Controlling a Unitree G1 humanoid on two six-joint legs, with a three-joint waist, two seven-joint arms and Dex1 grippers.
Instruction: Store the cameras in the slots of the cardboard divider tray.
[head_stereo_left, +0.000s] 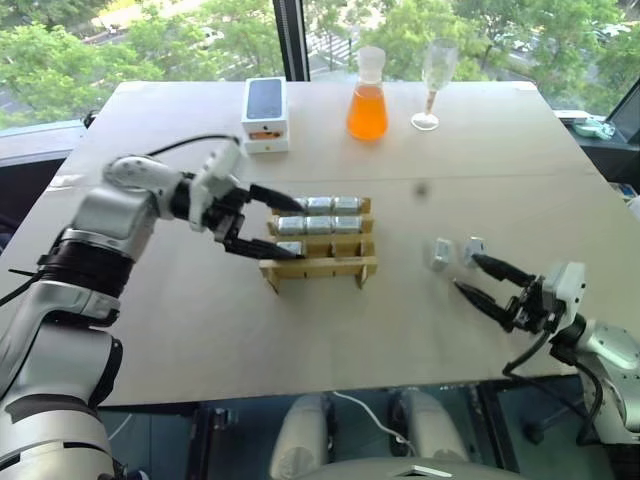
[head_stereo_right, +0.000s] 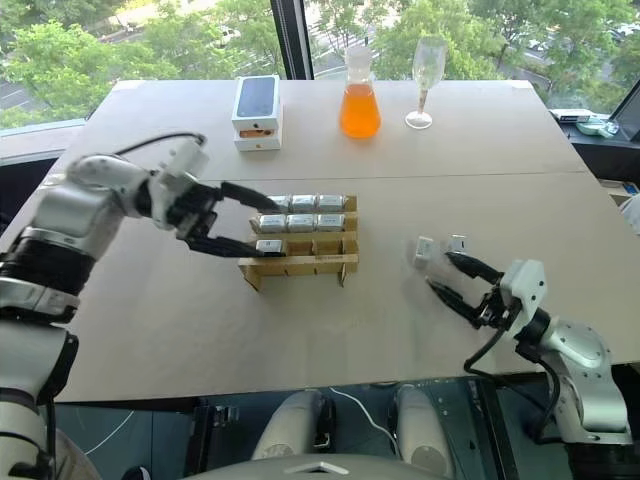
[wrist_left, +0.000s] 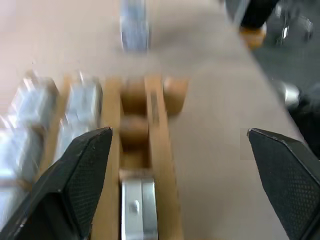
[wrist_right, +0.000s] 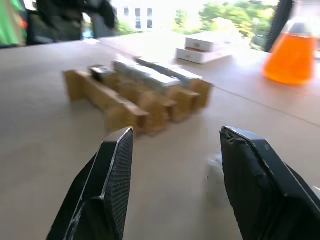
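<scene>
The cardboard divider tray (head_stereo_left: 318, 268) stands mid-table. Three silver cameras (head_stereo_left: 320, 204) fill its back row, three more (head_stereo_left: 319, 224) fill the middle row, and one camera (head_stereo_left: 290, 247) sits in the front row's left slot. My left gripper (head_stereo_left: 300, 232) is open at the tray's left end, one finger over the back row and one by the front camera (wrist_left: 139, 205), holding nothing. Two loose cameras (head_stereo_left: 438, 253) (head_stereo_left: 473, 247) lie on the table to the right. My right gripper (head_stereo_left: 466, 272) hovers just in front of them, open and empty.
A white phone box (head_stereo_left: 265, 115), a flask of orange liquid (head_stereo_left: 367, 100) and a stemmed glass (head_stereo_left: 434, 80) stand along the far side of the table (head_stereo_left: 200, 330). A window lies beyond the far edge.
</scene>
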